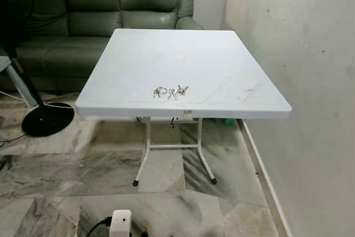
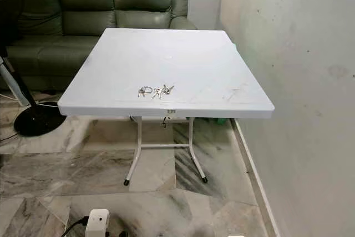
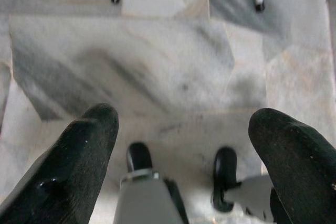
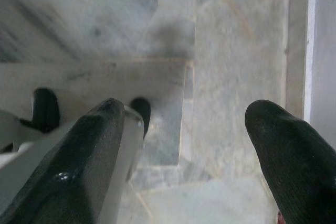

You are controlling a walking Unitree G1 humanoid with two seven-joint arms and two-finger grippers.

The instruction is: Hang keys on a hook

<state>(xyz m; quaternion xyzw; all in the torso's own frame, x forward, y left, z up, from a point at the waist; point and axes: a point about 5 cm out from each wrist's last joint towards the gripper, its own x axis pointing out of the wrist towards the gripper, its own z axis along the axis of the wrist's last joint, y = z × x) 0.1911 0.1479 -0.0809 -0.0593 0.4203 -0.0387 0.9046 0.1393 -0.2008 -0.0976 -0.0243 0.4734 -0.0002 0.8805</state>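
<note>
Keys (image 1: 170, 91): we see the bunch lying flat on the tabletop (image 1: 183, 59), toward its near edge at 6 o'clock from the middle, slightly left of centre, nothing touching it.
Tabletop: white, square, on white legs (image 1: 145, 148) with dark feet; its right side stands close to the wall (image 1: 299, 54).
Left gripper (image 3: 184, 145): we see it hanging over the marble floor (image 3: 157, 61), jaws spread wide with nothing between them; two table feet show at the far end of that view.
Right gripper (image 4: 184, 145): hanging over the floor as well, jaws wide apart and holding nothing; a pale skirting strip runs along one side of that view.
Sofa (image 1: 105, 15): green leather, at 11 o'clock beyond the tabletop.
Fan base (image 1: 47, 117): black and round, on the floor at 9 o'clock of the tabletop.
White box (image 1: 121, 223): part of our left arm, above the floor at 6 o'clock, with a dark cable running off it.
</note>
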